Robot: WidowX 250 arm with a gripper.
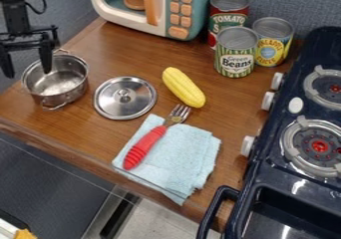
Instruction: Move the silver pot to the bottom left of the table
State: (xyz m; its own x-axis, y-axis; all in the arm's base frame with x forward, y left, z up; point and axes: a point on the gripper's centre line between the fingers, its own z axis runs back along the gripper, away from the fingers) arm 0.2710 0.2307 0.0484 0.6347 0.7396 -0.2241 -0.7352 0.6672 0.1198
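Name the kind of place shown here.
Likely a toy kitchen set up on a wooden counter: a toy microwave, a dark stove with burners, and a plastic-looking corn cob.

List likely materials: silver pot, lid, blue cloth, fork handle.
Silver pot: shiny metal, probably stainless steel; bright reflections inside.
Lid: similar polished metal, glossy highlights.
Blue cloth: soft-looking textile, perhaps terry; nubbly surface, soft folds.
Fork handle: smooth-looking red plastic or rubber, ridged; can't tell which.
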